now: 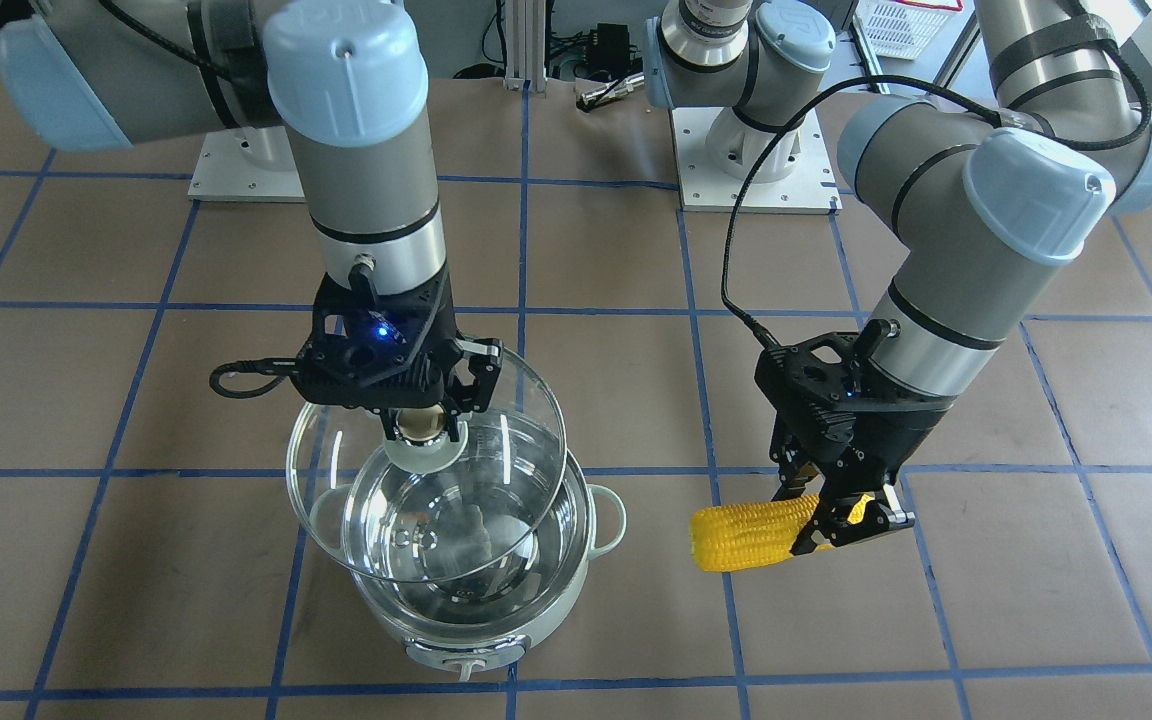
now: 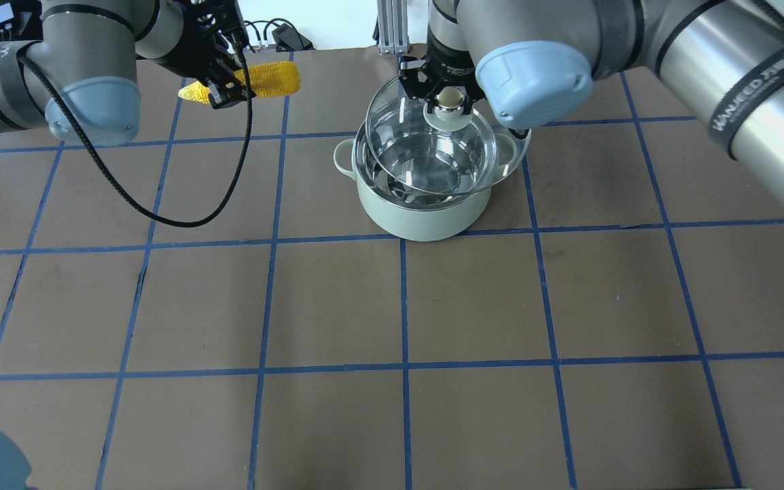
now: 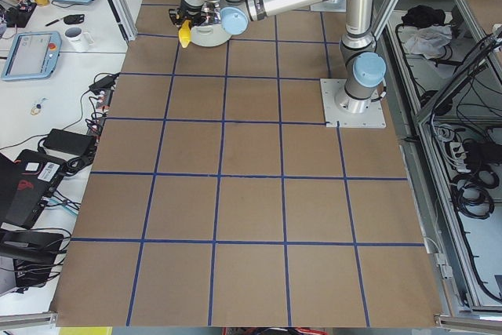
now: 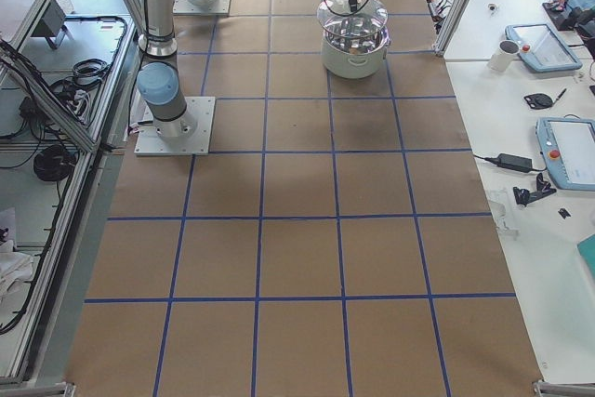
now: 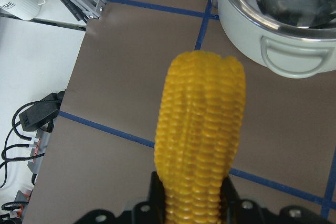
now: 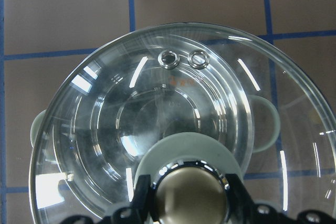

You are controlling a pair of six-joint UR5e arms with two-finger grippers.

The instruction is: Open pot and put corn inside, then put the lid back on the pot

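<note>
Beneath the glass lid, pot's steel interior hazy behind reflections.

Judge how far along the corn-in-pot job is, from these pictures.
Done: the lid is off the pot, held tilted above it by the right gripper on its knob. In hand: the left gripper holds the corn beside the pot. Left: corn in, lid back on.

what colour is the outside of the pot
The pot is pale mint green outside, clearest in the overhead exterior view.
</note>
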